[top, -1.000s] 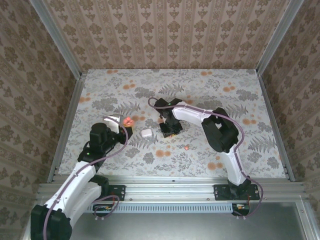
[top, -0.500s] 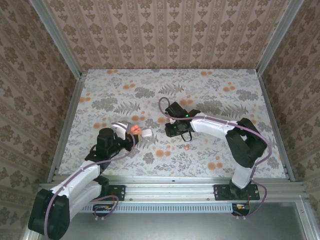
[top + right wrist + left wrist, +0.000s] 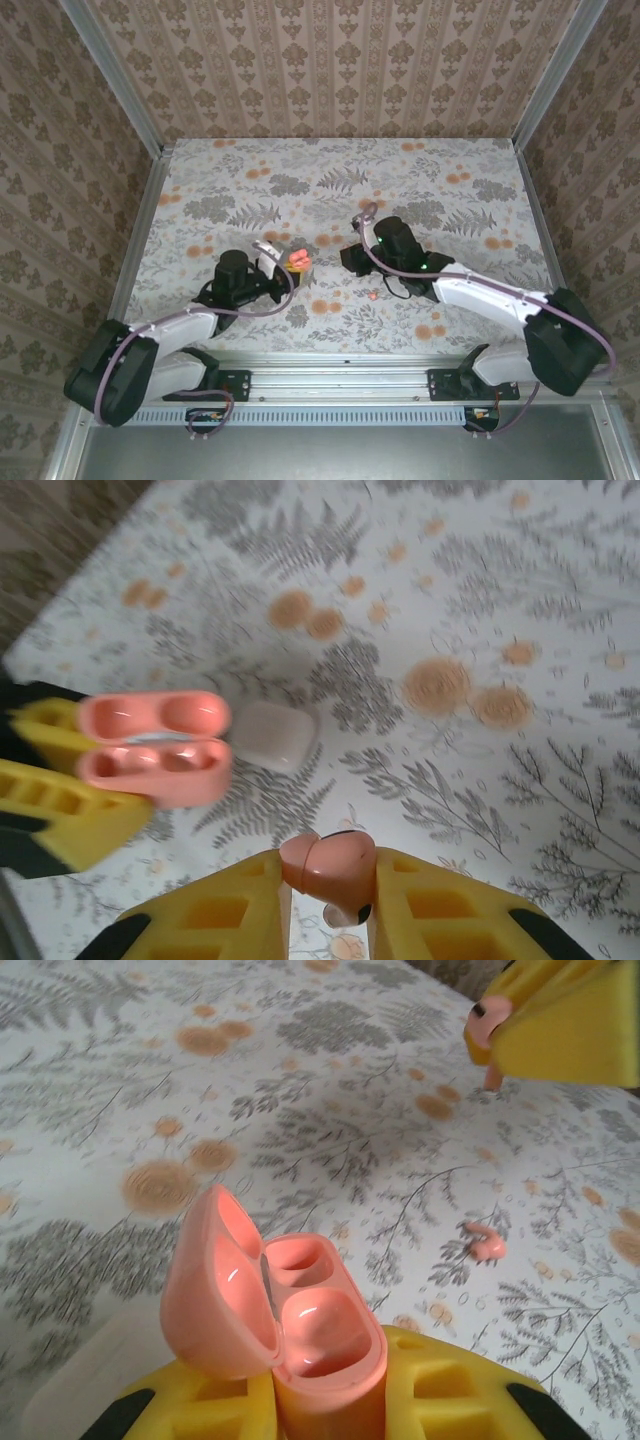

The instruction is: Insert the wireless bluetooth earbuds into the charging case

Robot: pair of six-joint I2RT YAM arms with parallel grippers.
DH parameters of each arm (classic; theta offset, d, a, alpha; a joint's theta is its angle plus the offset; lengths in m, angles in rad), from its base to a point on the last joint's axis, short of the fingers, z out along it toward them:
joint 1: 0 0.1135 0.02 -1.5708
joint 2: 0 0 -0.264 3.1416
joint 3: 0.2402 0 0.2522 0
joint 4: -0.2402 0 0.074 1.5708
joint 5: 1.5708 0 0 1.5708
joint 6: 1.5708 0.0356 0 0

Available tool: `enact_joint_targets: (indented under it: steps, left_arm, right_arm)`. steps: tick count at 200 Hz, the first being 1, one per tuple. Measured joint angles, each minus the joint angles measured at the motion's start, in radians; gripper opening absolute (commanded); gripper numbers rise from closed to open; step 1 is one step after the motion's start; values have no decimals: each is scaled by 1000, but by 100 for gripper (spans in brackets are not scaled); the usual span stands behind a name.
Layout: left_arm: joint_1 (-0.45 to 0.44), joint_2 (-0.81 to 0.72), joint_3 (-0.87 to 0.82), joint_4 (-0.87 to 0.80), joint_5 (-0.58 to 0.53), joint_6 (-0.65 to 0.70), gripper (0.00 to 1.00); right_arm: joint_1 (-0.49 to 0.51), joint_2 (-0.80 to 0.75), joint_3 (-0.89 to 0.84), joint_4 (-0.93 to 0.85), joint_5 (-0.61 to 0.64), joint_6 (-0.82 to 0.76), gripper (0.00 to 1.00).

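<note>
Right gripper (image 3: pixel 325 885) pinches a coral earbud (image 3: pixel 328 865) between its yellow fingers (image 3: pixel 440 910), above the floral table (image 3: pixel 520 600). Close by, the left gripper (image 3: pixel 325 1395) is clamped on the coral charging case (image 3: pixel 285 1310), its lid tipped open and both wells in sight. A second coral earbud (image 3: pixel 486 1244) lies loose on the table. A white case (image 3: pixel 272 735) rests beside the coral one.
</note>
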Motion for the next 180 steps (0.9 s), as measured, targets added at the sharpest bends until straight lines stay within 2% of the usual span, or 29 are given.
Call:
enact_joint_targets:
  steps: [52,180]
  left_arm:
    - [-64,75,111,87,62,48,4]
    - [-108,104,194,115,116,76,5]
  right_arm:
    - [4,-114,-32,92,-41,-18,25]
    - [29,-95,-23,173,-96,-16,25]
